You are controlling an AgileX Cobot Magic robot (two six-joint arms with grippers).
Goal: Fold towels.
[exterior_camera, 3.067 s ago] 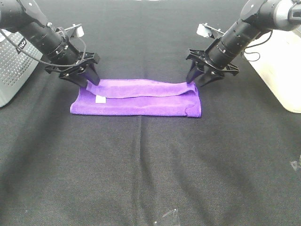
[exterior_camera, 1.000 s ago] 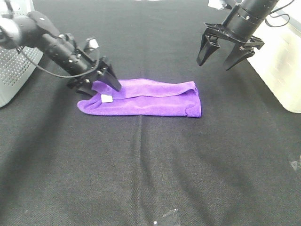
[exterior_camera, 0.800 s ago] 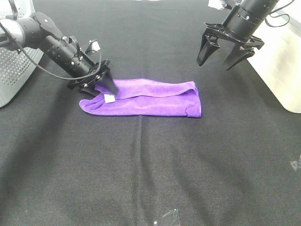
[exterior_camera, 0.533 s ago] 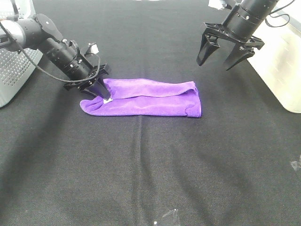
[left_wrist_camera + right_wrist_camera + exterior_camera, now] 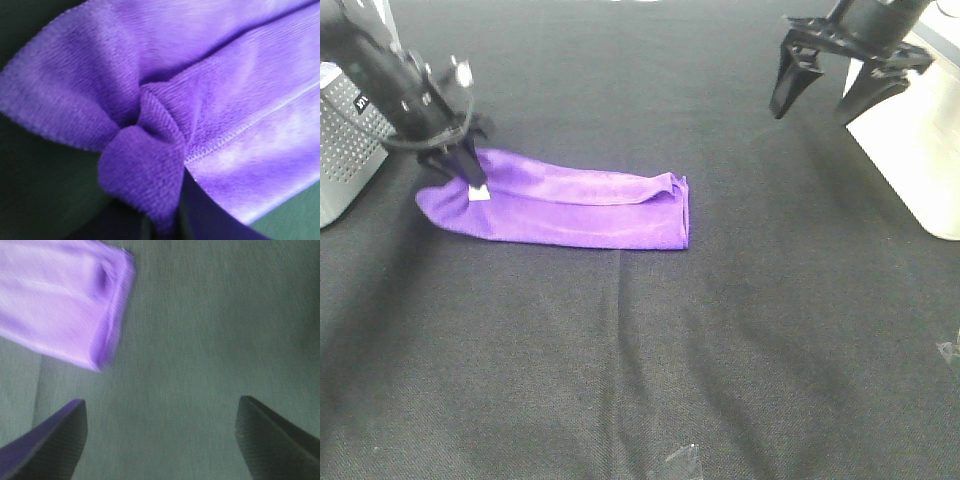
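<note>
Purple microfibre, the towel (image 5: 570, 205) lay as a long doubled strip on the black table cover (image 5: 640, 350), left of the middle in the high view and slanting a little, with its upper layer not quite square to the lower one. The left gripper (image 5: 460, 165) stood at the strip's left end, its tips pressed together on the cloth just beside the white tag (image 5: 478, 192). I judged that it held this end so that it could carry it over toward the other end for the next fold. The right gripper (image 5: 813, 112) hung high at the far right, well apart from the towel, with its jaws spread and nothing between them, probably parked out of the way. A grey perforated box (image 5: 345, 150) stood at the left edge and a white container (image 5: 920, 160) at the right, both clear of the cloth. The high view could not show how much fabric was caught. The left wrist view did: the towel (image 5: 225, 100) was gathered into a tight pucker (image 5: 145, 150) where the jaws closed, more than one layer drawn in, with the stitched hem (image 5: 240, 132) running out from it. The jaws themselves were almost hidden there. The right wrist view showed only the free end of the towel (image 5: 60, 305), blurred, and both dark fingers (image 5: 270, 435) of the open pair above bare table cover.
</note>
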